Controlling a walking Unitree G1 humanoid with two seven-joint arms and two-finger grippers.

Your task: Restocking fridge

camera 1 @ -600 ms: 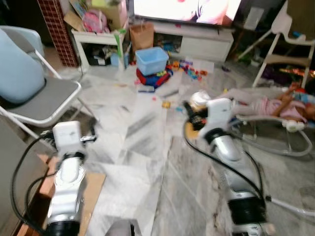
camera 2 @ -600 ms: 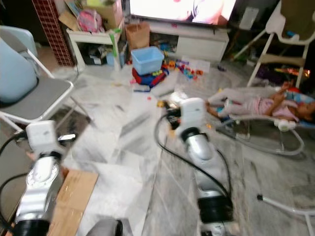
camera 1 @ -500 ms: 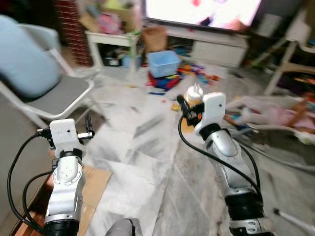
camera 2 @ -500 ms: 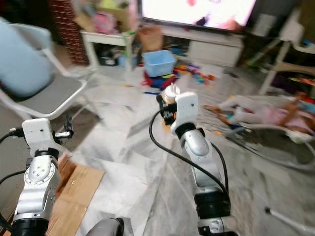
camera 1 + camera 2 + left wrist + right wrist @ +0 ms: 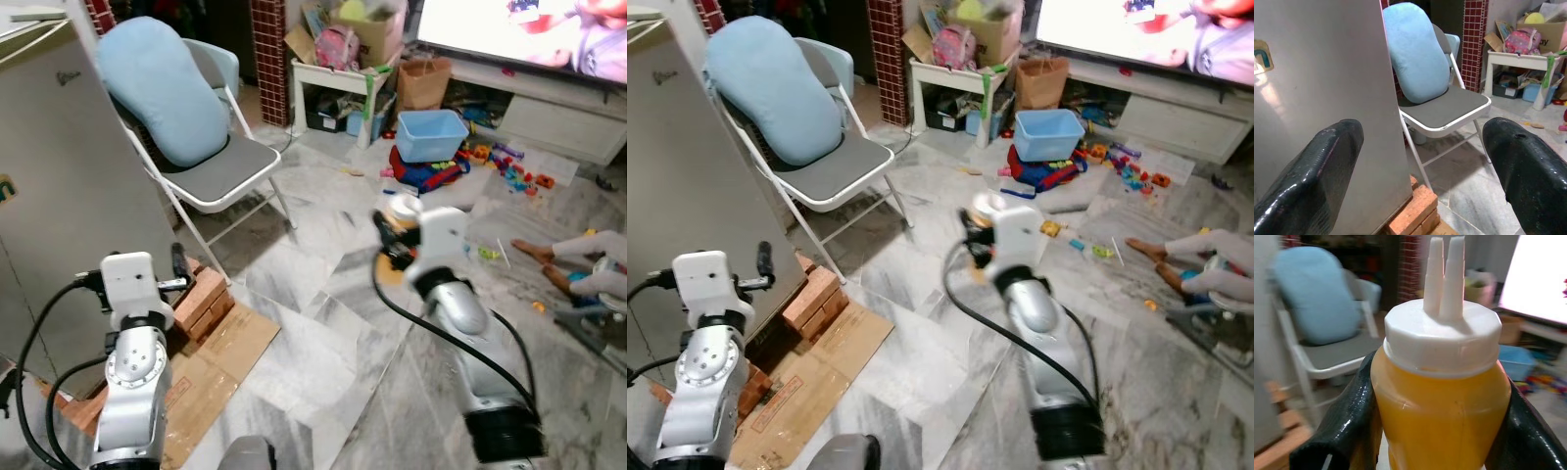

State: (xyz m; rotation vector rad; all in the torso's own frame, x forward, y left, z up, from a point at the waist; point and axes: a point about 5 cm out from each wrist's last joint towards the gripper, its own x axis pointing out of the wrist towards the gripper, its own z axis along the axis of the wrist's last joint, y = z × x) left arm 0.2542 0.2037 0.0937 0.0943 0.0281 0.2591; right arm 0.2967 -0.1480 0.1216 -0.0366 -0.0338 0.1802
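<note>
Silver fridge (image 5: 59, 196) at robot's left, smooth metal side, base on red bricks (image 5: 201, 299) and flattened cardboard (image 5: 211, 362). White folding chair (image 5: 211, 171) beside it, grey seat, rounded pale-blue cushion (image 5: 162, 88) leaning on backrest. Marble-tile floor (image 5: 323, 323). Right gripper (image 5: 1415, 431) raised mid-room, well apart from fridge, black fingers clamped on squeeze bottle (image 5: 1442, 396): orange-yellow, glossy, white twin-nozzle cap. Left gripper (image 5: 1425, 161) near fridge side, fingers spread wide, holding nothing.

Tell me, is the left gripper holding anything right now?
No, the left gripper is open with nothing between its fingers, facing the folding chair.
</note>
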